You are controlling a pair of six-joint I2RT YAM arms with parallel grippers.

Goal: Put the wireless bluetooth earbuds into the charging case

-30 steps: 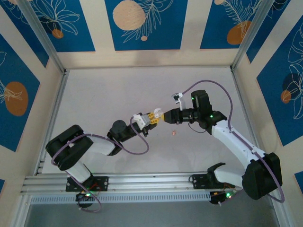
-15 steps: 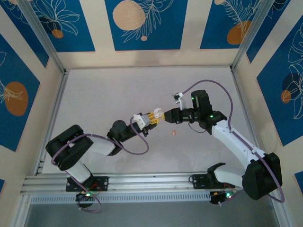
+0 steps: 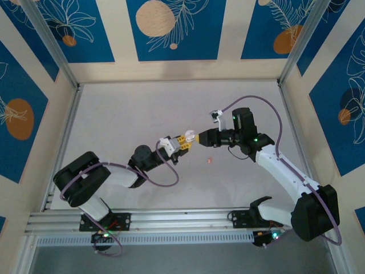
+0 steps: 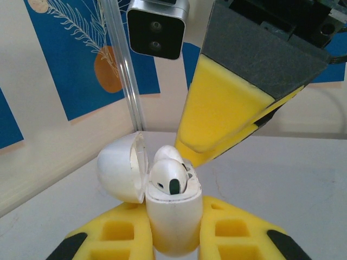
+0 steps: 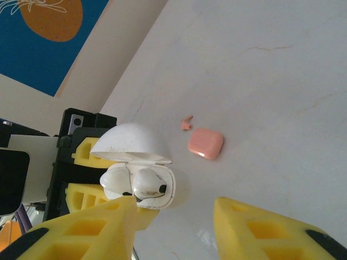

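Near the middle of the pale grey tabletop, the left gripper is clamping a glossy white, rounded plastic charging case by its lower body. It is holding the case upright with the domed hinged lid swung open to one side. Two white wireless earbuds are sitting side by side in the case's wells.

The right gripper is facing the case at close range, its yellow padded fingers parted and nothing between them. Over the past second it has been spreading its jaws a little and edging toward the far side of the table, though one finger is still hanging just beside the buds. That easing-off suggests the second bud has been let go and the insertion into this case is all but finished, with the lid left to shut.

On the table, near where the two grippers are meeting, a small salmon-pink rounded case is lying closed. A tiny pink earbud is lying loose just beside it, apparently not yet stowed.
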